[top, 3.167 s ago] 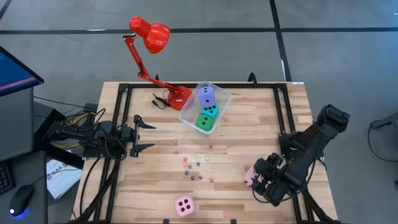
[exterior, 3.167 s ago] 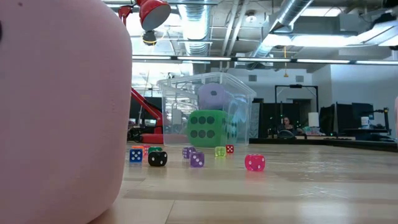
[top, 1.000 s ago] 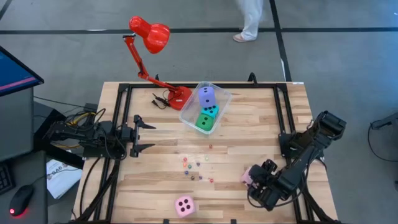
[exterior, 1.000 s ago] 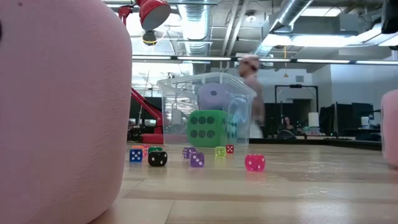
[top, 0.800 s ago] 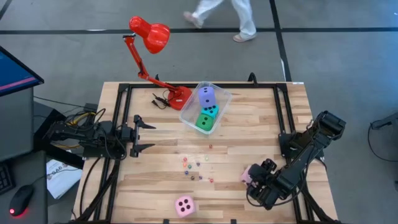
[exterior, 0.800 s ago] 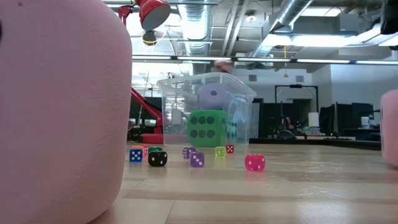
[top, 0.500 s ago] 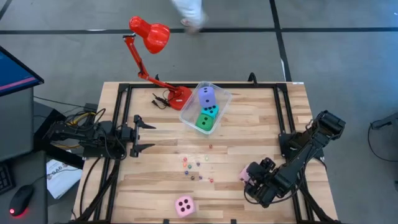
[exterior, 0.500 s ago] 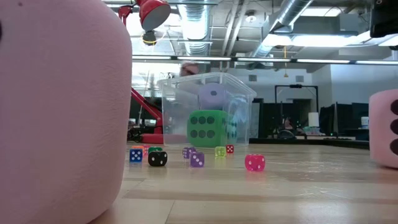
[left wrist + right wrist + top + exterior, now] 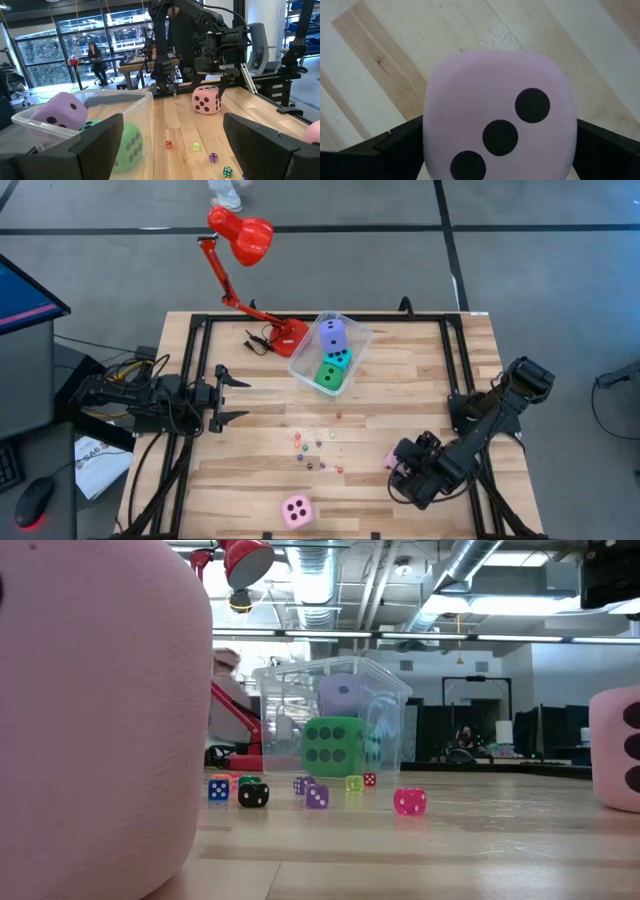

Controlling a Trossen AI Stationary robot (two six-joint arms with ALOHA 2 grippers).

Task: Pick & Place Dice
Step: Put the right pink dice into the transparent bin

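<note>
A pink die [image 9: 392, 460] with dark pips sits at the table's near right, between the fingers of my right gripper [image 9: 399, 468], which is shut on it; the low view shows it at the right edge [image 9: 617, 748]. A second pink die [image 9: 297, 510] rests on the table by the near edge. Purple, cyan and green dice lie inside the clear tub [image 9: 330, 350]. Several tiny coloured dice [image 9: 316, 450] are scattered on the wood mid-table. My left gripper [image 9: 232, 398] waits open at the left. My right gripper pinches the pink die by two opposite sides [image 9: 432, 135], one finger [image 9: 395, 145] on each. The fingers slant down at it from the table's near right. The three-pip face points up at the wrist. It is low over the wood; whether it is clear I cannot tell.
A red desk lamp [image 9: 245, 240] stands with its base at the far edge beside the tub. Black rails [image 9: 190, 380] frame the table's sides. A person passes on the floor beyond the far edge [image 9: 225, 190]. Bare wood lies between the tiny dice and the tub.
My right gripper has carried the pink die a short way toward the table's left edge, so the die has come into the low view from the right. The person behind the table has walked from right to left.
</note>
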